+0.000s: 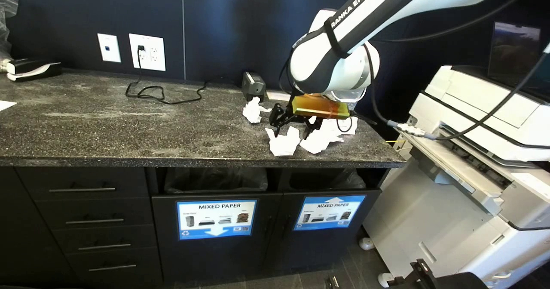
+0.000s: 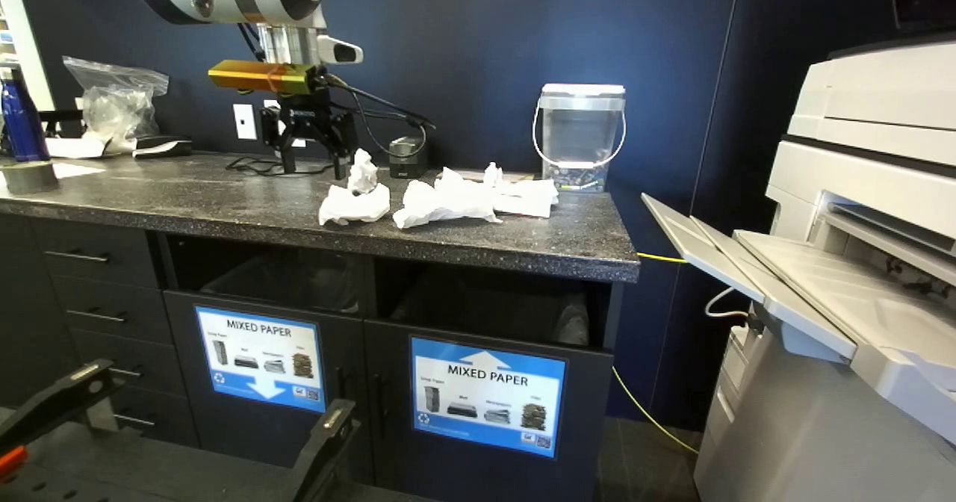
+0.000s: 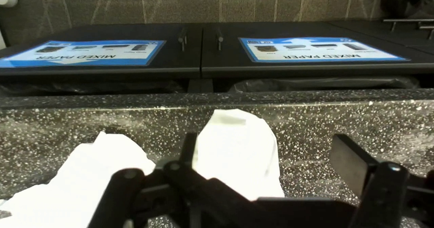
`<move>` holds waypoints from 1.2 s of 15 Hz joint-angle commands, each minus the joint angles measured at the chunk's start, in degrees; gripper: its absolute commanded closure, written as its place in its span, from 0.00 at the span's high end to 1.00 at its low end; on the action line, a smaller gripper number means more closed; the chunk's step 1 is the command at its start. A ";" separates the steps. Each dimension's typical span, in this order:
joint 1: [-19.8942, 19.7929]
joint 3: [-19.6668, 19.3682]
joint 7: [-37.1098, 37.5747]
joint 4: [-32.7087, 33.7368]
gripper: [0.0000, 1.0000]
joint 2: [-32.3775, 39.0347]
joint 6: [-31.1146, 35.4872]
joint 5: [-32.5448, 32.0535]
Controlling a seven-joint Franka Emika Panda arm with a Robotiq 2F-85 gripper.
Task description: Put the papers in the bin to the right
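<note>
The papers are crumpled white wads on the dark speckled counter. The front-left wad [image 1: 284, 145] also shows in an exterior view [image 2: 355, 205] and in the wrist view [image 3: 237, 156], between the jaws and nearer the left finger. Another paper wad [image 1: 318, 142] lies beside it, one stands behind [image 2: 364, 172], and more lie to the right [image 2: 526, 197]. My gripper [image 1: 291, 135] is open and empty, above the counter by the front-left wad; it shows also in an exterior view [image 2: 314, 172] and the wrist view [image 3: 264, 136]. The right bin [image 2: 493, 304] is a dark lined slot below the counter.
A similar left bin slot [image 2: 284, 278] adjoins it. A translucent bucket [image 2: 582, 132] stands at the counter's back right. A small black box [image 2: 408, 157] and a cable [image 1: 146, 93] lie near the wall. A large printer [image 1: 455, 173] stands right of the cabinet.
</note>
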 commanded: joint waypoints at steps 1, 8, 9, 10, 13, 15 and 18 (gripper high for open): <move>4.41 -3.95 4.42 6.48 1.00 5.28 0.58 -2.92; 8.49 -7.63 6.50 11.53 1.00 11.29 0.22 -3.45; 8.85 -7.91 6.60 12.06 1.00 11.99 0.12 -3.44; 9.26 -8.21 6.79 12.46 1.00 12.73 0.20 -3.53; 10.99 -10.38 8.00 13.91 1.00 14.55 -0.04 -5.08; 11.52 -11.38 8.32 14.80 1.00 15.49 -0.03 -5.56; 11.59 -11.74 7.97 16.05 1.00 17.09 0.12 -4.89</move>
